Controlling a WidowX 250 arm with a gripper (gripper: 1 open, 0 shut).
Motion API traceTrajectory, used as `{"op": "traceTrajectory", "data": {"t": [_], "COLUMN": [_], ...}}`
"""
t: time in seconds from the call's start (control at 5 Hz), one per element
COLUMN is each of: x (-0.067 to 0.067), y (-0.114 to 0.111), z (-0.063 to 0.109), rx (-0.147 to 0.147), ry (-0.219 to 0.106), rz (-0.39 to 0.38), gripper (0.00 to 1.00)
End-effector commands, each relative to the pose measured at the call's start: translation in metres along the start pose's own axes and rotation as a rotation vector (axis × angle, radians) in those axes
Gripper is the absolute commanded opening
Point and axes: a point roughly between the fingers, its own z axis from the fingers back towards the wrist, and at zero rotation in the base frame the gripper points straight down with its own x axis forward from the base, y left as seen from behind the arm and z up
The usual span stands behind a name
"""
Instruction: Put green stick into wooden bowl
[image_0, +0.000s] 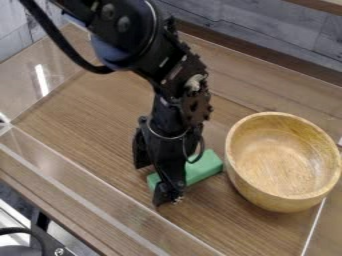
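gripper (166, 188) spread, straddling green stick (201, 169) | closing squarely across its narrow sides before lifting toward wooden bowl (283, 160)

The gripper (158, 178), spread wide, straddles the green stick (199, 170) beside the wooden bowl (283, 160).

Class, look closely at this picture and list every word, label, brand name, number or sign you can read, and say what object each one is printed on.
None: no readable text anywhere in the view.
The wooden bowl, the green stick and the wooden table carry no print.
The black arm and its tool show no legible label or logo at this picture quality.
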Motion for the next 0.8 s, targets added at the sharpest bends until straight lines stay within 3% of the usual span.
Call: {"op": "traceTrajectory", "data": {"t": [0.0,0.6], "x": [-0.0001,-0.0035], "y": [0.0008,0.0009], "z": [-0.0011,-0.0021], "rx": [0.006,0.000], "ry": [-0.011,-0.024], "rz": [0.016,0.039], "gripper": [1.00,1.00]}}
